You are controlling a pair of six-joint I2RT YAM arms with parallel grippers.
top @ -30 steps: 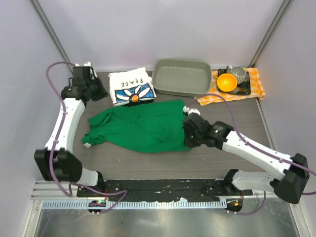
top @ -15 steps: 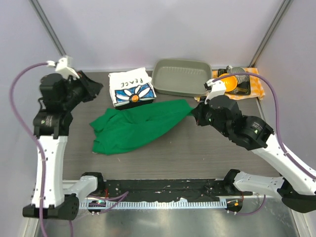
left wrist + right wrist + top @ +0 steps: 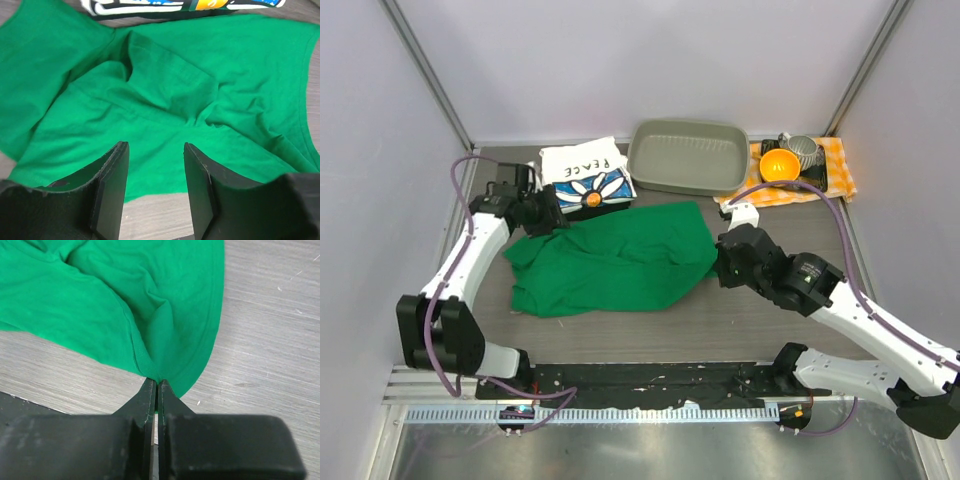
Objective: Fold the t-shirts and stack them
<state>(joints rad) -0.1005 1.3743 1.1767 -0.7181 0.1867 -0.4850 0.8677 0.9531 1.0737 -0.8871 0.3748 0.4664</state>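
Right fingers (image 3: 150, 399) are clamped shut on the hem of the green t-shirt (image 3: 610, 262), with a small fold of cloth pinched right at the tips, well above the desk (image 3: 620, 335). Left fingers (image 3: 112, 185) are about half open with nothing between them, hanging well above the rumpled green cloth at its far-left part.

The green shirt is lying mostly flat but pretty wrinkled in the middle of the desk. Its long axis runs left to right, the left end a bit closer to the near edge and the right end angled up toward the far edge. Which end is the neck, can't really tell, it's too bunched up.

The white t-shirt (image 3: 585, 176) sits folded near the far-left corner, just beside the green one's far edge. You can read "PEACE" on it in dark letters, upside down in the top view, running along the far side of the fold. The daisy with its orange centre on blue is on the near side.

A grey tub (image 3: 685, 158) is at the far edge, and a checked cloth (image 3: 832, 172) holding an orange bowl (image 3: 779, 166) is in the far-right corner.
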